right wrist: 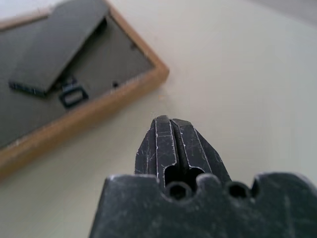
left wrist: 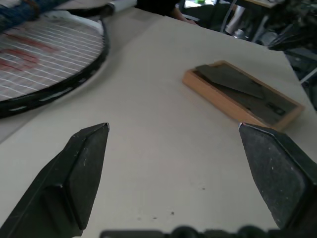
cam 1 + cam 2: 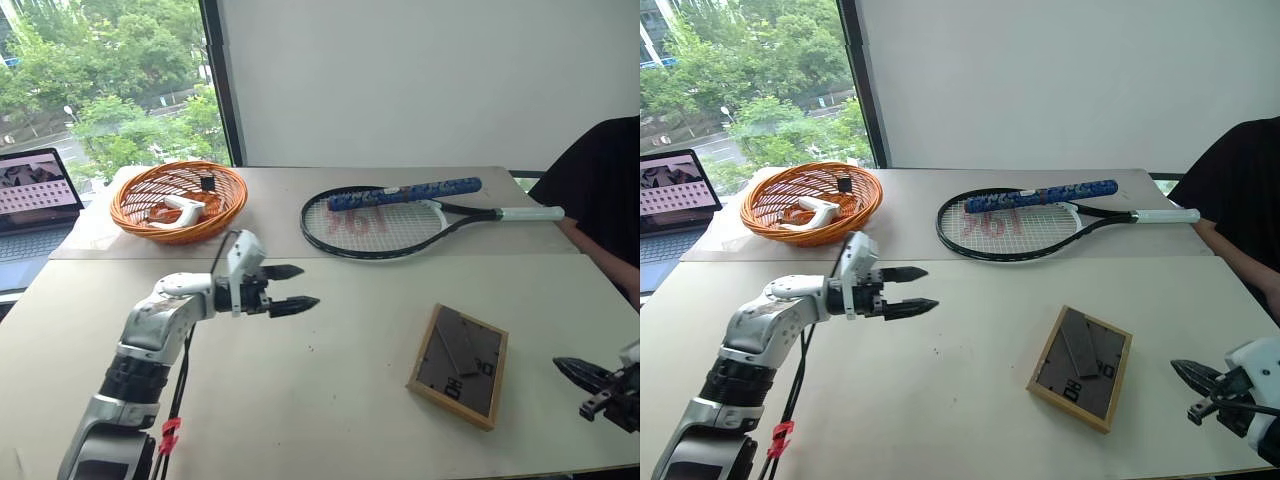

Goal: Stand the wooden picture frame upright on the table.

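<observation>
The wooden picture frame (image 3: 459, 366) lies flat on the table (image 3: 330, 400), dark backing and stand flap facing up, toward the front right. My left gripper (image 3: 292, 289) hovers open above the table's middle, pointing right toward the frame, well short of it; the left wrist view has the frame (image 2: 242, 92) beyond its spread fingers (image 2: 84, 163). My right gripper (image 3: 572, 369) is shut and empty, just right of the frame without touching it. In the right wrist view its closed fingertips (image 1: 169, 130) sit near the frame's corner (image 1: 74, 89).
A tennis racket (image 3: 400, 215) with a blue roll on it lies across the back middle. An orange woven basket (image 3: 178, 200) holding a white object stands at the back left, a laptop (image 3: 35, 200) to the left of it. A person's dark sleeve (image 3: 600, 200) is at the right edge.
</observation>
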{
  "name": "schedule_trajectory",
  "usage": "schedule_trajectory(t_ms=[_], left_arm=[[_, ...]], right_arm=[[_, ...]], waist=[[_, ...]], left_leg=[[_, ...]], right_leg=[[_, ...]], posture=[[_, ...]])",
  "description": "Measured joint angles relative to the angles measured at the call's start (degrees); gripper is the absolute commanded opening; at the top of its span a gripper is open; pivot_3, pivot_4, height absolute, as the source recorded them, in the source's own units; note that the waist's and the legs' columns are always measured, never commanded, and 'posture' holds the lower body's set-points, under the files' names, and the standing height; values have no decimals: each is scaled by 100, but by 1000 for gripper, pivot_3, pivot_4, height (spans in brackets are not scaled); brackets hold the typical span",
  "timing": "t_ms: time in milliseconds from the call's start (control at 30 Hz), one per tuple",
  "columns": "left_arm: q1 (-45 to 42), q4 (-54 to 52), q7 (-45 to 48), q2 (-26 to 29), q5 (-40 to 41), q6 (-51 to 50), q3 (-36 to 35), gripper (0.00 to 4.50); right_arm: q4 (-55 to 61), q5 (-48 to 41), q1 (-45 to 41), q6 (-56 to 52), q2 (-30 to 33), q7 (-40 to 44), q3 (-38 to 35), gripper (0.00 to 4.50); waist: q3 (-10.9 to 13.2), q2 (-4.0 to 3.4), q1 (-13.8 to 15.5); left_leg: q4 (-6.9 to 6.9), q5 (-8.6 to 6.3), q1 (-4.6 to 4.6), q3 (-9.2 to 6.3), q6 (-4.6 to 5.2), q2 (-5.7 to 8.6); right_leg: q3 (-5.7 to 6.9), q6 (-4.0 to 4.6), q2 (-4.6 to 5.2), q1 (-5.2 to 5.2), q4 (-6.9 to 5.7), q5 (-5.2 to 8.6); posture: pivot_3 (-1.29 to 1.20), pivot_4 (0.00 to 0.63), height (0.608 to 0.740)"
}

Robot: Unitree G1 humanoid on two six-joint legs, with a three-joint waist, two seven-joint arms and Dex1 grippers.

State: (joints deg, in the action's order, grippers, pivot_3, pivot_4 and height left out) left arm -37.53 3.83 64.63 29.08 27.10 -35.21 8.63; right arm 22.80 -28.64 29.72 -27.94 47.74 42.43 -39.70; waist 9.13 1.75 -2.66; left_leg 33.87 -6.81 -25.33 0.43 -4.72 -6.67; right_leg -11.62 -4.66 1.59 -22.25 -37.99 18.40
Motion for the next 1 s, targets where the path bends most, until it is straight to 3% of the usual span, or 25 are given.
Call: schedule_trajectory(t_ms=[100, 200, 300, 467, 500, 767, 1000], left_arm=[[-475, 507, 15, -572, -317, 53, 553, 4500], [-945, 1341, -10, -1274, -935, 479, 1269, 3356], [-1078, 1978, 25, -1565, -1486, 966, 1792, 2156], [-1353, 2924, -91, -1927, -2150, 1608, 2033, 207], [-1408, 3052, -130, -2037, -2249, 1680, 2033, 41], [-1243, 3089, 101, -2641, -2374, 1630, 2181, 41], [-888, 2211, 406, -1802, -2346, 1107, 2085, 41]], right_arm=[[9, 213, -214, -166, 217, -63, 84, 79], [-277, 465, -642, -380, 417, -213, 367, 0], [-596, 823, -679, -454, 572, -220, 754, 0], [-949, 1158, -947, -537, 575, -252, 1233, 0], [-953, 1181, -1052, -553, 579, -246, 1343, 0], [-932, 1345, -2083, -661, 478, -115, 2428, 0], [-1271, 1672, -3383, -623, 106, 91, 3500, 0]], waist=[[4, 6, 0], [6, 11, 2], [6, 10, 0], [5, 9, 4], [6, 9, 11], [4, 24, -63], [-1, 39, -374]], left_leg=[[10, 1, -4, -21, 1, 12], [23, 4, -17, -45, 4, 29], [7, 4, -20, -50, 5, 31], [6, 4, -22, -56, 5, 37], [8, 4, -22, -59, 5, 43], [10, 10, -23, -78, 13, 62], [4, 13, 29, -176, 12, 63]], right_leg=[[3, -6, 0, 5, 0, 3], [0, -15, 3, 9, 1, 3], [0, -8, 2, 3, 1, 2], [1, 2, 4, 7, 0, 0], [0, -1, 8, 10, 0, 1], [0, -11, 16, 20, -6, 1], [1, -18, -35, 67, -9, 2]], posture=[[0, 150, 740], [0, 150, 740], [0, 150, 740], [0, 150, 740], [0, 150, 740], [0, 150, 740], [0, 150, 740]])
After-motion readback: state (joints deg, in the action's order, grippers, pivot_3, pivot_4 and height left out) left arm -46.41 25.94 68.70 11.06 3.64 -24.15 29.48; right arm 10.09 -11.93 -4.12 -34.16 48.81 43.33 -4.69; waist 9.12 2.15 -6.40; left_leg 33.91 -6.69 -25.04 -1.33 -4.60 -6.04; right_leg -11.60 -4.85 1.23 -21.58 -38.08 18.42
